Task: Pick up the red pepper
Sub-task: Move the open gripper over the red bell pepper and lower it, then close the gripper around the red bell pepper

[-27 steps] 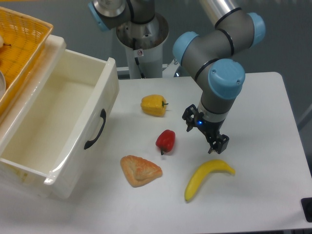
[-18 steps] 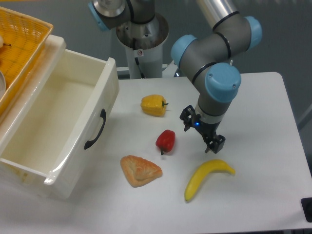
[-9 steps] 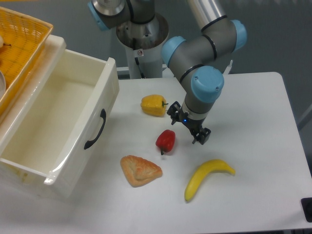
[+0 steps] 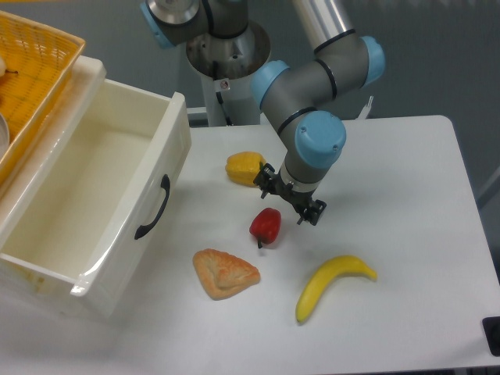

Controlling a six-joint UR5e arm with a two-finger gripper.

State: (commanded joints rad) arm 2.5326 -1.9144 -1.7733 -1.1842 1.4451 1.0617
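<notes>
Red pepper lies on the white worktop, between the yellow pepper and the pastry. Just above and right of it hangs the end effector, fingers apart, apparently not touching it.

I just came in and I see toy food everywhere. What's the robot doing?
The robot arm is going after the red pepper on the white table. Its gripper is open, just above and to the right of the pepper, holding nothing yet. The yellow pepper, banana and pastry lie around it, beside an open drawer.
</notes>
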